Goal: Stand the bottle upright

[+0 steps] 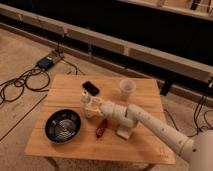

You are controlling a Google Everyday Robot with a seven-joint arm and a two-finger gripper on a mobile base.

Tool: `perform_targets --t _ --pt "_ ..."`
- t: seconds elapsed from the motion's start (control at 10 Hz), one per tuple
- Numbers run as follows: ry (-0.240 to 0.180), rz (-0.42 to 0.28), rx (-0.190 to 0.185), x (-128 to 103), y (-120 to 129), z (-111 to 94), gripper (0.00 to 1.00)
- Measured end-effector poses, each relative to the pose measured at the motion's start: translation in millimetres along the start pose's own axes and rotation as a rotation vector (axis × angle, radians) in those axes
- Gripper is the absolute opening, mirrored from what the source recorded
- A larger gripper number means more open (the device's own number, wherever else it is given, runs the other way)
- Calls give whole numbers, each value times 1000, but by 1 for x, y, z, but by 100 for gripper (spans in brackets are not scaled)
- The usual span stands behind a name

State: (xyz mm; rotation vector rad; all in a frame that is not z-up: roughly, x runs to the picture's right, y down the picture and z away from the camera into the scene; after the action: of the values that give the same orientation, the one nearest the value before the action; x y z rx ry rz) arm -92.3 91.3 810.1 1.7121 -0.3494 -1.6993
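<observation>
1. Evidently the bottle (87,102) stands near the middle of the wooden table (145,142), between the black bowl (63,125) and the translucent cup (127,89), with a reddish-brown object (101,128) lying just in front.
2. The gripper (93,106) is right at the bottle, on its right side; whether its jaws clamp or have let go cannot be told.
3. Small, clear plastic: probably light, a little squashy, smooth and apt to slip or tip.
4. Best hold looks like the mid-body, below the white neck, with gentle pressure.
</observation>
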Motion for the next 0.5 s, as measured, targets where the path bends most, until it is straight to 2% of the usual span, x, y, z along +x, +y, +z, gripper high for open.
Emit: perform_targets --t 0.3,0.5 --pt "11 13 -2 -1 4 -1 35" --pt "14 11 -3 -2 6 -3 58"
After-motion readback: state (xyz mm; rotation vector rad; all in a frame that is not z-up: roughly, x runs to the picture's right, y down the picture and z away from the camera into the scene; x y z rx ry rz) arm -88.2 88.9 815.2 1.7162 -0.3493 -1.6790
